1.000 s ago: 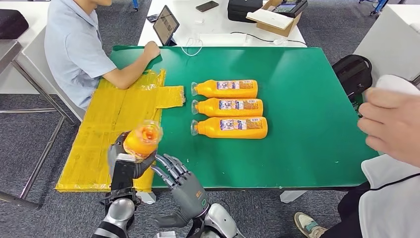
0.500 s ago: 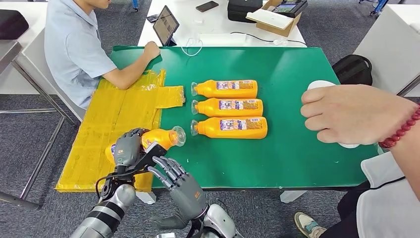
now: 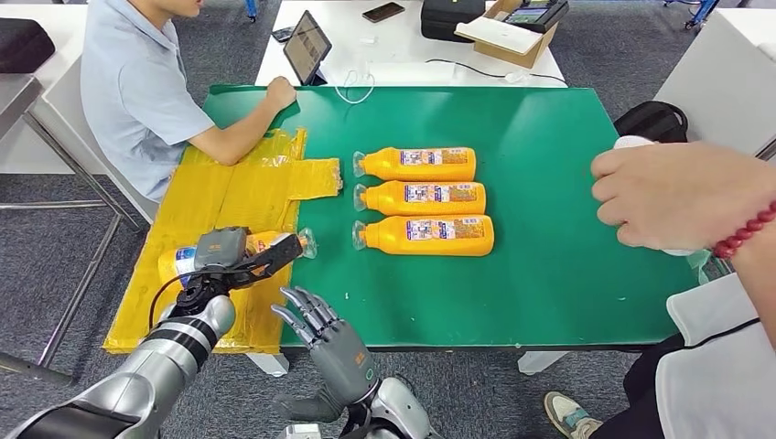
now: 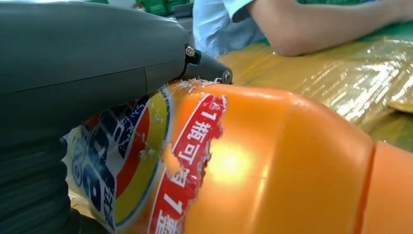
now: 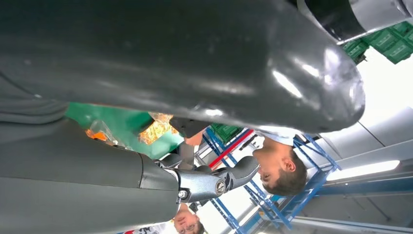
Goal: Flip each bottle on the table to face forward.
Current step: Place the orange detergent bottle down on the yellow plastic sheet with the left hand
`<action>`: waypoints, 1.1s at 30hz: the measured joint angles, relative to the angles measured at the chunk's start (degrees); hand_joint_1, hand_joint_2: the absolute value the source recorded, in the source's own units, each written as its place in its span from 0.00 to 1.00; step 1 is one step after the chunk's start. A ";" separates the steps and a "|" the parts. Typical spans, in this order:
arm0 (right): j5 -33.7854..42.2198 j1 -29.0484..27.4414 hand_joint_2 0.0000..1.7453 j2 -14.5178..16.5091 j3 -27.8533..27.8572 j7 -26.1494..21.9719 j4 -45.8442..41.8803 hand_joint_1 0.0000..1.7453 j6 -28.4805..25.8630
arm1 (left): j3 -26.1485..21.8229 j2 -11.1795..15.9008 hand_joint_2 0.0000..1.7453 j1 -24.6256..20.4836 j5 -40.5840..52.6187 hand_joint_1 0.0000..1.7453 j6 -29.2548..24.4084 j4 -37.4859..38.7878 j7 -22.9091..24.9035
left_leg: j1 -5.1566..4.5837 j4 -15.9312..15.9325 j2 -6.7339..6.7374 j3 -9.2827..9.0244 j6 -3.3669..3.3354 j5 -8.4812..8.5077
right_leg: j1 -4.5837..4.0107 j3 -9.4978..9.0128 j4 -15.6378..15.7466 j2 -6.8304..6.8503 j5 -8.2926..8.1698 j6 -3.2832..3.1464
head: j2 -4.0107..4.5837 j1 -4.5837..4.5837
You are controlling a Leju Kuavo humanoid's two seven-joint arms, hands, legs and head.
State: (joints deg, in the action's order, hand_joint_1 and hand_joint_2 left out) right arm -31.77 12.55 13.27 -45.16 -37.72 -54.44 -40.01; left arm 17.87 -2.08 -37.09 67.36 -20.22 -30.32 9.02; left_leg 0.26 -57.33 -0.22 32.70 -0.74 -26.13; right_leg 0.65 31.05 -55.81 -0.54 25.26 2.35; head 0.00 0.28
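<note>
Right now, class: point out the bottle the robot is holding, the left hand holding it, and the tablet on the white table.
Held bottle (image 4: 272,161), left wrist view, on its orange shoulder.
Left hand (image 3: 222,249), head view, on its grey back.
Tablet (image 3: 306,45), head view, on its dark screen.

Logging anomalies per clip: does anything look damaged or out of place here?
Yes. The bottle gripped by the left hand has a torn, peeling label. It lies on the yellow sheet, apart from the three bottles in a row.
</note>
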 joint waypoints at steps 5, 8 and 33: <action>0.95 0.05 0.00 -0.13 -0.21 -0.08 0.27 0.00 -0.01 | -0.99 -0.53 1.00 -0.19 -7.86 0.00 6.29 0.48 -9.05 | -0.02 0.00 -0.09 -0.03 -0.03 0.03 | 0.03 -0.05 0.02 0.12 0.00 0.00 | 0.00 0.01; 1.72 0.07 0.00 -0.27 -0.44 -0.78 0.35 0.00 0.00 | -2.88 -1.06 1.00 0.33 -16.05 0.00 11.03 -0.11 -17.71 | -0.03 0.00 -0.12 -0.05 -0.05 0.04 | 0.04 -0.11 0.02 0.17 0.00 0.00 | 0.00 0.01; -18.06 -5.92 1.00 -3.79 10.76 3.95 -8.31 0.00 -0.01 | -14.68 -3.39 1.00 23.20 -72.30 0.00 3.86 -38.63 -40.73 | -0.04 -0.01 -0.01 0.21 -0.05 0.02 | 0.05 0.20 0.04 0.12 0.01 0.00 | 0.00 0.02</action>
State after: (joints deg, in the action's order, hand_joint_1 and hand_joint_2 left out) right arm -49.83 6.63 9.47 -34.41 -33.78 -62.75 -40.03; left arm 3.19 -5.48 -13.89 -4.94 -16.36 -68.95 -31.70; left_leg 0.22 -57.34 -0.23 32.90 -0.79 -26.11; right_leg 0.70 31.25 -55.76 -0.43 25.27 2.35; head 0.00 0.31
